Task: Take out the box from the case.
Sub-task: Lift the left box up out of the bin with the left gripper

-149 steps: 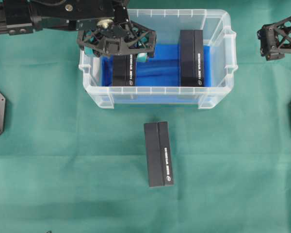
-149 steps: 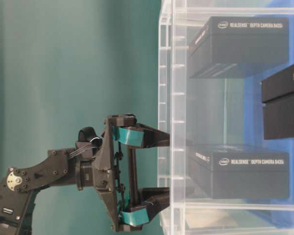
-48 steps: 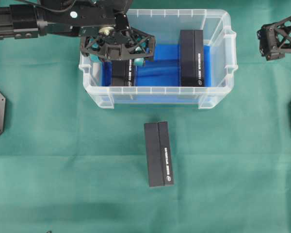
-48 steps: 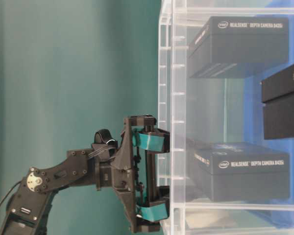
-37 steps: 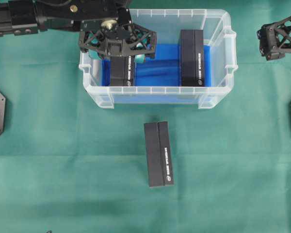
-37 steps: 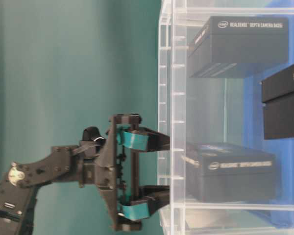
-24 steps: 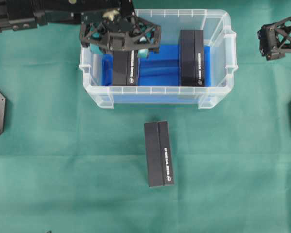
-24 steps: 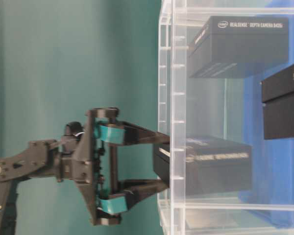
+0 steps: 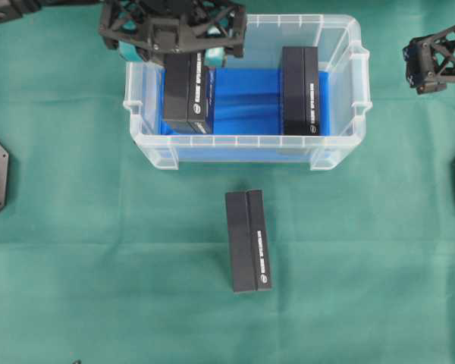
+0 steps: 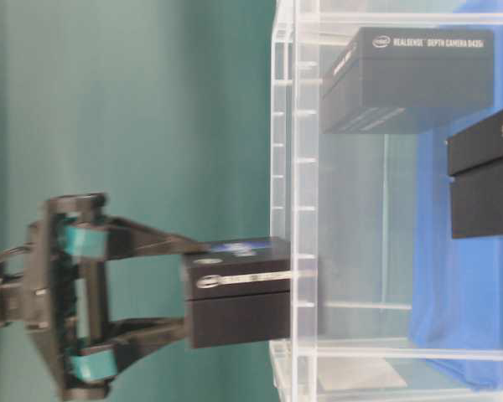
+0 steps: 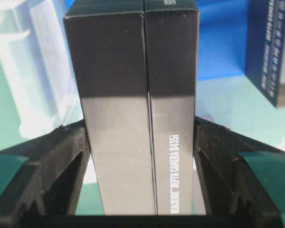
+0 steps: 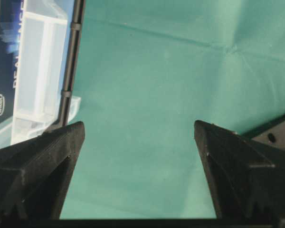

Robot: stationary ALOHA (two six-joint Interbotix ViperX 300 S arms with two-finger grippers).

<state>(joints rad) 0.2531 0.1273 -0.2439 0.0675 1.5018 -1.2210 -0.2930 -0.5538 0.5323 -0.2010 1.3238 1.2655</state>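
Held box (image 9: 186, 89): black, long, pinched on both long sides by the left gripper (image 9: 173, 39), near its far end. Hanging over the left part of the case (image 9: 341, 91), tilted, near end lower. From the table-level view, partly above the rim, the low end not yet clear of the wall. In the left wrist view, fingers (image 11: 47, 166) pressed flat against the box sides, no gap.

Second box (image 9: 299, 89): lying on the blue cloth (image 9: 246, 102) at the right side of the case, not touched.

Third box (image 9: 248, 240): out on the green table (image 9: 98, 265), near side of the case, well apart from it.

Right gripper (image 9: 437, 54): off to the right of the case, well apart, spread wide, nothing between the fingers (image 12: 42, 161). Only green table seen under it.

Step in hand, as a guess: lifting the left box up and out.

Next move, as a guess: keep lifting until the low end clears the rim, then carry toward the near side and set down on the table, beside the third box but not on it. Grip should stay tight, since the box hangs long and could slip or bump the near wall.
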